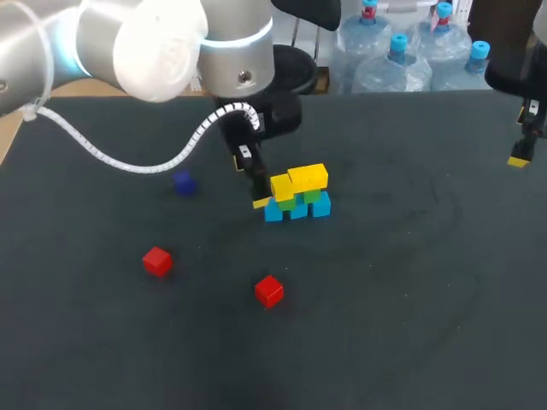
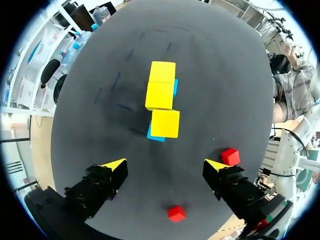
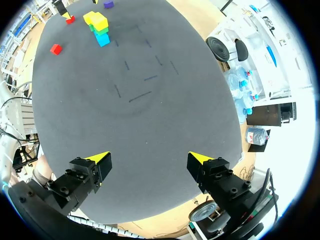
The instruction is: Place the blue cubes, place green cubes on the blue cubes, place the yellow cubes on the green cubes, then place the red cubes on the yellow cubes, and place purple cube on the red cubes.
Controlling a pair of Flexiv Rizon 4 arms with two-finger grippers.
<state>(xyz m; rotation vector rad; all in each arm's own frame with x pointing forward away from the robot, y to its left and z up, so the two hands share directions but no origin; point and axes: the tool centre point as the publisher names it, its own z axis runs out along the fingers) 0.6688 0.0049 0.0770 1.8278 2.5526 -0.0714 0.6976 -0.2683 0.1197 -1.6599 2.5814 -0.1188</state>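
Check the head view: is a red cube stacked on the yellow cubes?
No, both red cubes lie on the table, off the stack.

The surface (image 1: pixel 385 325) is covered in a dark charcoal material, matte and without seams. Its far edge runs straight across the head view. At the far left corner a tan strip (image 1: pixel 10 137) shows beside the cover; whether it is bare tabletop or floor cannot be told.

Short dark dash marks (image 3: pixel 140 96) lie in a rough rectangular outline near the middle of the surface, and appear in both wrist views. Faint curved scuffs (image 1: pixel 432 201) are noted on the right half.

Lighting is even and comes from overhead. Shadows are soft and there is no glare.
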